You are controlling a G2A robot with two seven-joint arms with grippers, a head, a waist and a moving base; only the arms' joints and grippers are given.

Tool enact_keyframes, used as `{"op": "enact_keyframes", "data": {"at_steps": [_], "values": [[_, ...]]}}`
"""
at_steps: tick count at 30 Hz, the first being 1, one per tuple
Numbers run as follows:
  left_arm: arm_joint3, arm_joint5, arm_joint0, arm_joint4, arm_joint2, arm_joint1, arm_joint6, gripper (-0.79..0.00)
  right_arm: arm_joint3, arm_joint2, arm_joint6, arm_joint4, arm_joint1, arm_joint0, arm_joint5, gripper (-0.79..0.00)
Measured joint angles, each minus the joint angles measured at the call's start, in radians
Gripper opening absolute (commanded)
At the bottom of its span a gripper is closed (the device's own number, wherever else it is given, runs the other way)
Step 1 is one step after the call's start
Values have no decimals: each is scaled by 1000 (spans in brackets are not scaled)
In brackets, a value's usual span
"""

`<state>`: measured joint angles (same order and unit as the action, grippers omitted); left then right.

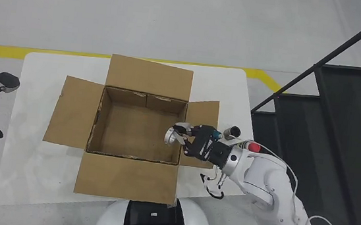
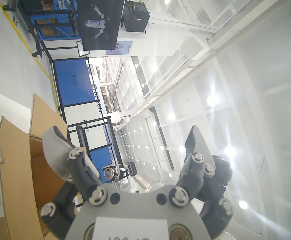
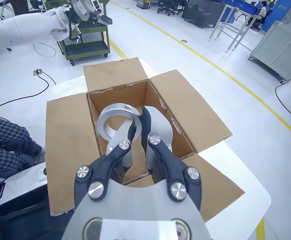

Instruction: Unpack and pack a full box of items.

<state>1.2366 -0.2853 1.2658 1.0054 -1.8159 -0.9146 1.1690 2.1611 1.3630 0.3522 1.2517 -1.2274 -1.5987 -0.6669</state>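
Box: We see an open cardboard box (image 1: pixel 148 76) in the middle of a white table (image 1: pixel 33 130), with all four flaps folded outward.
Box interior: From above, the floor of the box shows as bare brown cardboard.
Right gripper: The right gripper (image 3: pixel 138 118) hangs over the inside of the box near its right wall, with its fingers (image 3: pixel 145 122) pinched on the band of a metal ring.
Metal ring: The silver metal ring (image 3: pixel 113 109) is held in the air above the box floor, apart from the walls.
Left gripper: The left gripper (image 2: pixel 124 136) sits off by the table's left edge, well apart from the box, its jaws spread wide and holding nothing.
Progress: We judge the box to be at its emptiest point, with this ring the one item in hand.
Uncertain: We cannot tell whether the ring is coming out or going in.
Left to do: If it is going in, nearly all of the packing remains.
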Motion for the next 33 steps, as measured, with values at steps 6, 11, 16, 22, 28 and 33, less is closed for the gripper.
{"op": "enact_keyframes", "data": {"at_steps": [6,11,16,22,28,33], "values": [[0,0,0,0,0,0,0,0,0,0,0,0,0,0,0,-785],[0,0,0,0,0,0,0,0,14,23,-14,-18,5,-24,-8,-785],[0,0,0,0,0,0,0,0,79,175,-53,-62,25,-163,-91,-785],[0,0,0,0,0,0,0,0,109,395,-159,-74,37,-385,-136,-785],[0,0,0,0,0,0,0,0,58,493,-208,-16,40,-525,-132,-785],[0,0,0,0,0,0,0,0,10,476,-167,67,44,-565,-138,-785]]}}
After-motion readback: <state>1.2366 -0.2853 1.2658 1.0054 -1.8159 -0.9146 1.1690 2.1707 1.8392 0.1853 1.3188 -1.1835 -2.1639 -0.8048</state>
